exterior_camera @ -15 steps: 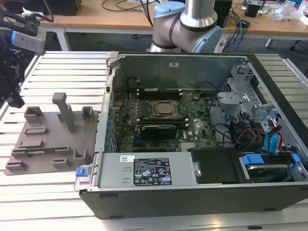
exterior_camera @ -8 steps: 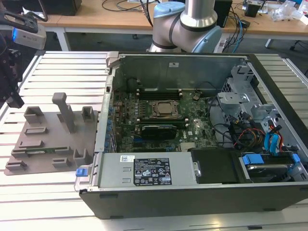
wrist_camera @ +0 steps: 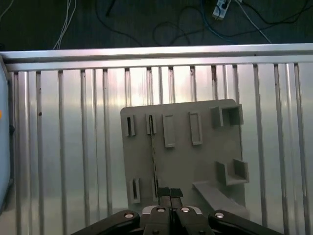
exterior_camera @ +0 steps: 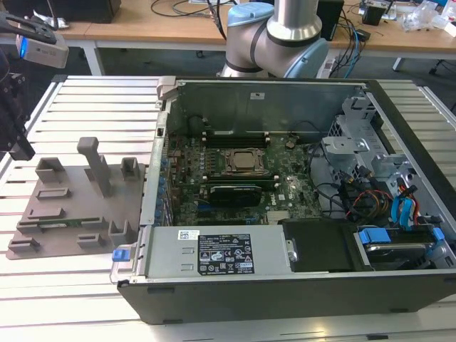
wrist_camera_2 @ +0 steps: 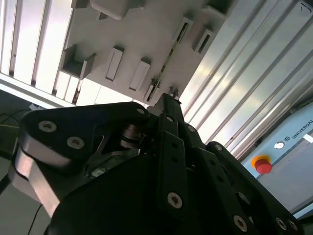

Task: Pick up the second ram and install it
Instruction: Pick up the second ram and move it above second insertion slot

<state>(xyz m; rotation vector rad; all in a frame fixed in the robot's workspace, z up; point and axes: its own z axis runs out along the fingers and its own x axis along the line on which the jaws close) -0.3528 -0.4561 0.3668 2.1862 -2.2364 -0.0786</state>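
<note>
Our gripper [wrist_camera: 170,192], fingers [wrist_camera: 164,192] pressed together and empty, hangs above the grey fixture plate [wrist_camera: 205,161]; the second ram [wrist_camera: 152,147] stands edgewise well below them, running lengthwise away.

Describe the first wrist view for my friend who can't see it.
The gripper hangs above a grey fixture plate on a ribbed metal table. A thin ram stick stands on edge in one of the plate's slots, well below the gripper.
</note>
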